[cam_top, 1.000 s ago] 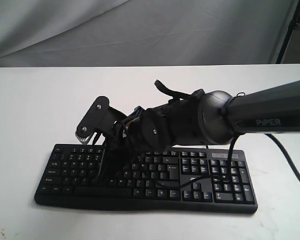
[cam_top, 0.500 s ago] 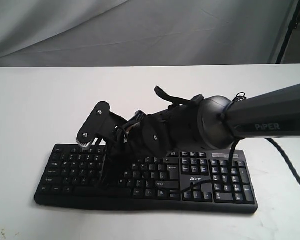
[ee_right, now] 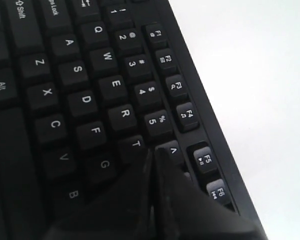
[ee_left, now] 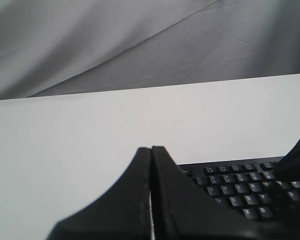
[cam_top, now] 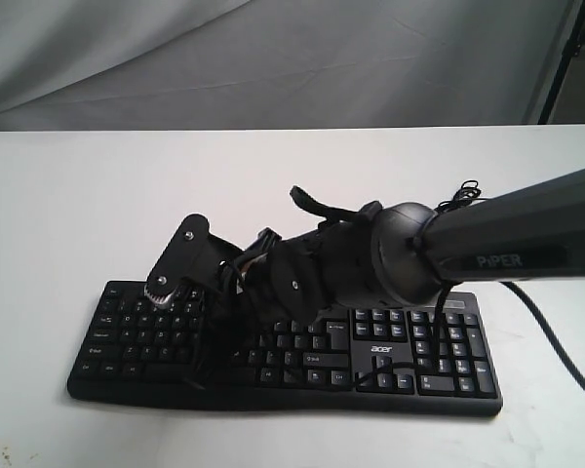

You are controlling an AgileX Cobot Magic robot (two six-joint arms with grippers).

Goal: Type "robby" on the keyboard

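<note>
— Your right gripper [ee_right: 153,153] is pinched shut to one narrow point, both fingers pressed flush, with nothing between them.

— Its arm [cam_top: 526,234] stretches in from the right, crosses the middle and tips down over the left half of the keyboard [cam_top: 127,336].

— In your right wrist view the point sits at the T key [ee_right: 135,144], right by the number-row key next after the 5 key [ee_right: 154,121]. The R key [ee_right: 123,113] is one place further along. I cannot tell you whether the tip presses a key or only hangs just above it.

— Your keyboard lies flat on the white table [cam_top: 58,214], close to the near edge. Its number pad [cam_top: 453,356] is at the right end, and the acer logo [cam_top: 382,349] shows just left of that pad.

— Your left gripper [ee_left: 151,150] is closed as well, fingers meeting in a thin seam and gripping nothing.

— You see a corner of the keyboard near that gripper in its wrist view, with bare white table past it. A grey cloth [ee_left: 90,45] hangs along the far side.
</note>
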